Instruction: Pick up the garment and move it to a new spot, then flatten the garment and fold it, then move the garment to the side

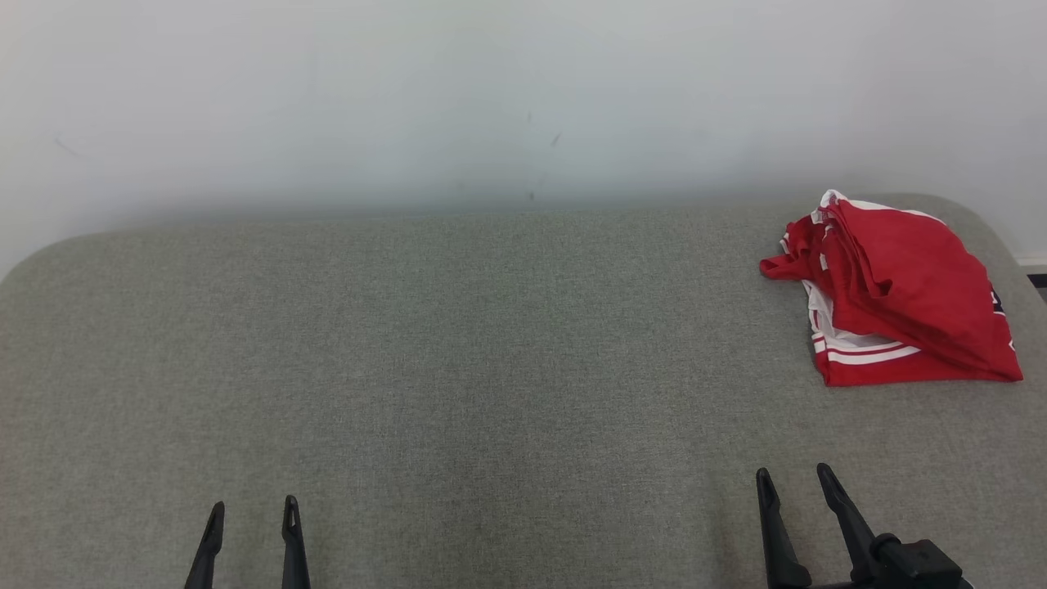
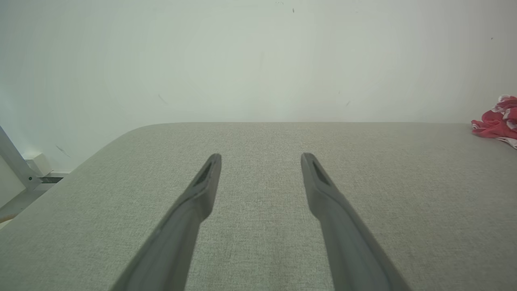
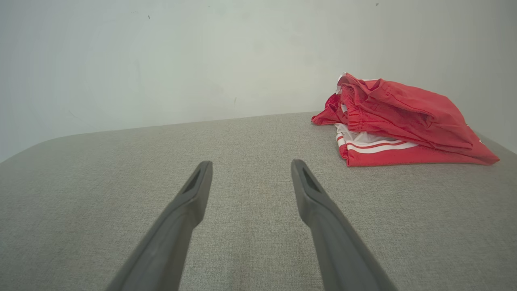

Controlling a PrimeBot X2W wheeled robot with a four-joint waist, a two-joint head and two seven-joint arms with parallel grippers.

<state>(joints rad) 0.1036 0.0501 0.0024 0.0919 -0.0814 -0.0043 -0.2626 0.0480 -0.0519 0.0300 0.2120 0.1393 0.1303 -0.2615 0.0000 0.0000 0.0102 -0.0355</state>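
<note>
The red, white-striped cloth garment (image 1: 896, 303) lies roughly doubled at the far right corner of the grey fabric-covered table (image 1: 458, 352), while the left gripper (image 1: 253, 505) and right gripper (image 1: 793, 473) hover parted and empty near its front edge, seemingly parked clear.

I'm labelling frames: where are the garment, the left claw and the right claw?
garment (image 1: 900, 282), head view, on its red top fold.
left claw (image 1: 253, 503), head view, midway between its fingertips.
right claw (image 1: 792, 470), head view, midway between its fingertips.

Grey fabric surface (image 1: 458, 352) with rounded corners, pale scuffed wall (image 1: 409, 98) behind
</note>
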